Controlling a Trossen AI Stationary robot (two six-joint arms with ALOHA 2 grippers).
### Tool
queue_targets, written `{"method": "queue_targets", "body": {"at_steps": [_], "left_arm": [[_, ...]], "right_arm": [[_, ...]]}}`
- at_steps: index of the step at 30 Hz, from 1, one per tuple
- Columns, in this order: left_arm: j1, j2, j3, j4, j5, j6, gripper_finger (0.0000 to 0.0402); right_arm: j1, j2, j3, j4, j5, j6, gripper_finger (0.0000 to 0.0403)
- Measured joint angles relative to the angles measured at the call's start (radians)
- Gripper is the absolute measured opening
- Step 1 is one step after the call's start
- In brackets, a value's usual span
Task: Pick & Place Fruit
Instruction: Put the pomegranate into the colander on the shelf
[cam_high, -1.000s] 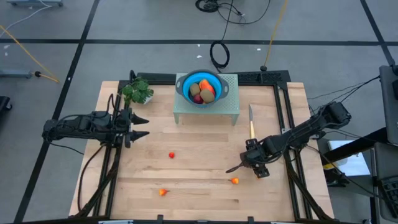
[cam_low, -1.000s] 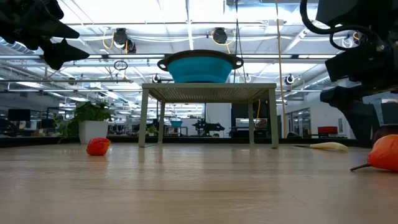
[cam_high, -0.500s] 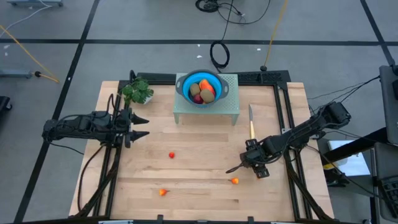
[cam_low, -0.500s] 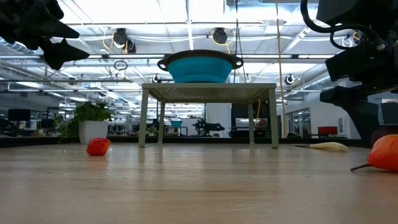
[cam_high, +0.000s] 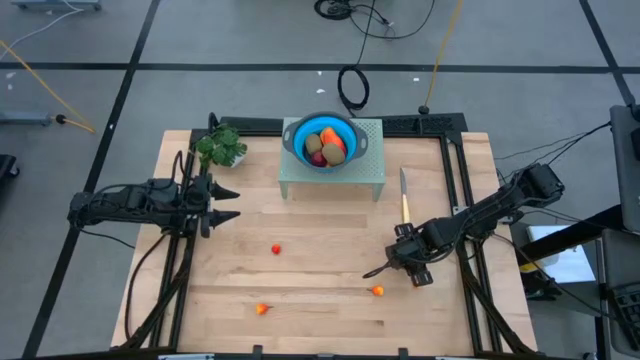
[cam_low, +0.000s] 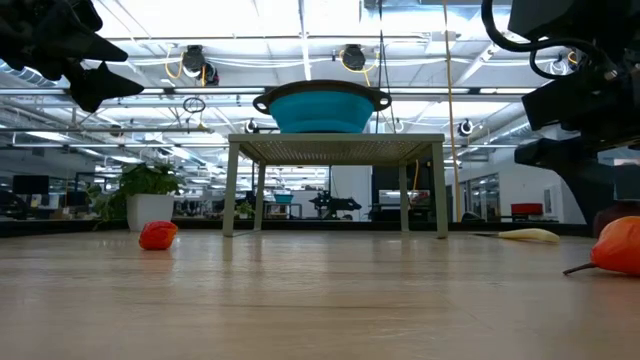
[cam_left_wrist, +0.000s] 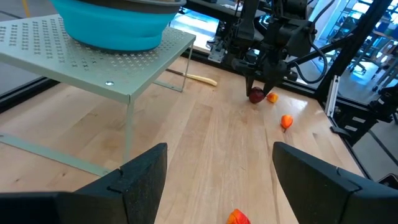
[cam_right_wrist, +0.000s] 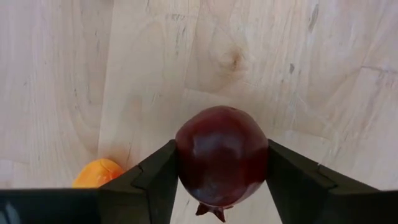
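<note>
My right gripper (cam_high: 408, 262) is over the right half of the table, shut on a dark red round fruit (cam_right_wrist: 222, 155). A tiny orange piece (cam_right_wrist: 96, 174) lies on the wood just beside it. Two more orange-red bits (cam_high: 276, 249) (cam_high: 262, 309) lie on the bare table toward the near edge. The blue bowl (cam_high: 323, 143) sits on a green perforated stand (cam_high: 370, 170) and holds brown ovals, an orange-red piece and a dark red one. My left gripper (cam_high: 232, 205) hovers open over the table's left side, touching nothing. My right gripper pinches the dark red fruit between its two fingers (cam_right_wrist: 155, 180), one on each of the fruit's opposite sides (cam_right_wrist: 186, 162). The fingers come from above, pointing down. The fruit is low at the table (cam_left_wrist: 256, 96); whether it rests on the wood I cannot tell.
A slim yellow-handled knife (cam_high: 404, 195) lies on the table right of the stand, just beyond my right gripper. A green leafy bunch (cam_high: 220, 147) sits at the far left corner. Open wood stretches between the two arms.
</note>
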Motion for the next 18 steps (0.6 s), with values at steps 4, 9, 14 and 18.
{"method": "queue_targets", "body": {"at_steps": [4,9,14,18], "left_arm": [[0.000,0.000,0.000,0.000,0.000,-0.002,0.0292],[0.000,0.000,0.000,0.000,0.000,-0.023,0.0292],[0.000,0.000,0.000,0.000,0.000,-0.035,0.0292],[0.000,0.000,0.000,0.000,0.000,-0.036,0.0292]], "right_arm": [[-0.002,-0.001,0.000,0.000,0.000,-0.001,0.0202],[-0.018,-0.016,0.002,-0.009,-0.004,-0.005,0.0202],[-0.039,-0.071,0.038,-0.036,-0.001,-0.034,0.0202],[-0.052,-0.129,0.077,-0.044,-0.001,-0.056,0.0202]]}}
